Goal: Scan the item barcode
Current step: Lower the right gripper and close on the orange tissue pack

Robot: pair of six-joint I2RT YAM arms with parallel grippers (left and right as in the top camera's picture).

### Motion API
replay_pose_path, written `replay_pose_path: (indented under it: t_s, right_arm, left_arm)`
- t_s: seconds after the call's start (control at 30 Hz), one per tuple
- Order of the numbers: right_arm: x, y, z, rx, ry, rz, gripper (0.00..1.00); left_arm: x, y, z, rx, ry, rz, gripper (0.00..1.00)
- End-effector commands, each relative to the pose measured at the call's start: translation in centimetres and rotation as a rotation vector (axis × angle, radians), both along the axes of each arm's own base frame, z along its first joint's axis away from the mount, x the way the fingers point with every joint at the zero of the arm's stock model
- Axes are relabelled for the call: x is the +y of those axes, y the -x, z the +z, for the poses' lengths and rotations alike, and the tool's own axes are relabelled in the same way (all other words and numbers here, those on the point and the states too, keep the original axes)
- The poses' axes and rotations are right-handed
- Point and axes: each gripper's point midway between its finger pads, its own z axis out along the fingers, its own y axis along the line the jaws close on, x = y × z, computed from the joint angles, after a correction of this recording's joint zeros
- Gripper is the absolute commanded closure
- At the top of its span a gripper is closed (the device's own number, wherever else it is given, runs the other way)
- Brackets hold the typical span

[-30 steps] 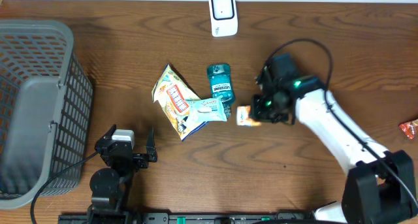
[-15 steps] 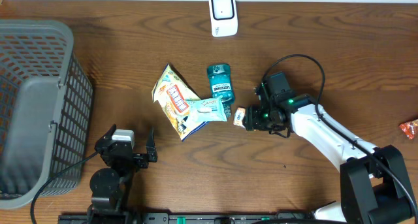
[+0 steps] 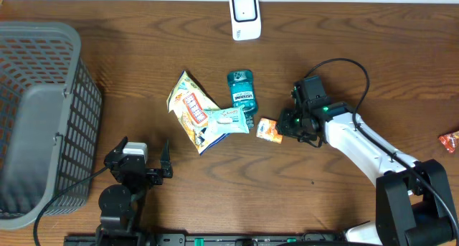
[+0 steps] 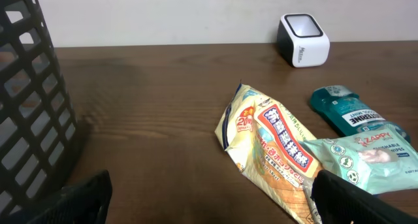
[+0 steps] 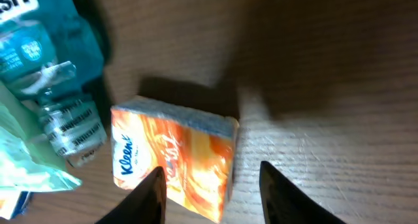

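The item, a small orange Kleenex tissue pack [image 3: 270,130], lies flat on the wooden table just right of the teal bottle. My right gripper [image 3: 288,125] hovers at its right side. In the right wrist view the pack [image 5: 173,155] shows beyond the right gripper [image 5: 212,199], whose jaws stand apart; the right finger is clear of the pack's edge, so it is open. The white barcode scanner [image 3: 244,15] stands at the table's far edge, also visible from the left wrist [image 4: 304,40]. My left gripper [image 3: 138,167] rests open near the front edge, holding nothing [image 4: 209,204].
A yellow snack bag [image 3: 190,106], a pale green wipes pack [image 3: 226,122] and a teal mouthwash bottle [image 3: 242,94] lie clustered mid-table. A grey mesh basket [image 3: 36,124] fills the left side. A red wrapper [image 3: 450,140] sits at the right edge.
The right gripper carried the tissue pack down beside the bottle, its jaws opened, and the pack now lies on the table. The left arm has not moved.
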Motion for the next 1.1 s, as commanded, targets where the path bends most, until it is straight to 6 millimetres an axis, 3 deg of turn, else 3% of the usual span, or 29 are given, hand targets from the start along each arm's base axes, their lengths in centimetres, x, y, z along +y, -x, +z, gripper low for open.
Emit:
replay_pose_path:
  t_s: [0.0, 0.5, 0.67, 0.83, 1.07]
  right_arm:
    - [0.0, -0.8, 0.4, -0.023, -0.011, -0.052, 0.63]
    - [-0.1, 0.8, -4.7, 0.107, -0.01, -0.093, 0.73]
    - [-0.1, 0.9, -5.1, 0.113, -0.007, -0.09, 0.99]
    - [2.1, 1.2, -3.8, 0.124, -0.152, 0.037, 0.99]
    - [3.7, 3.8, 1.6, 0.367, -0.596, 0.018, 0.98]
  left_arm:
    - [-0.1, 0.2, -1.3, 0.042, 0.004, -0.004, 0.02]
    - [-0.1, 0.2, -1.3, 0.042, 0.004, -0.004, 0.02]
    - [-0.1, 0.2, -1.3, 0.042, 0.004, -0.004, 0.02]
    - [-0.1, 0.2, -1.3, 0.042, 0.004, -0.004, 0.02]
    - [-0.1, 0.2, -1.3, 0.042, 0.004, -0.004, 0.02]
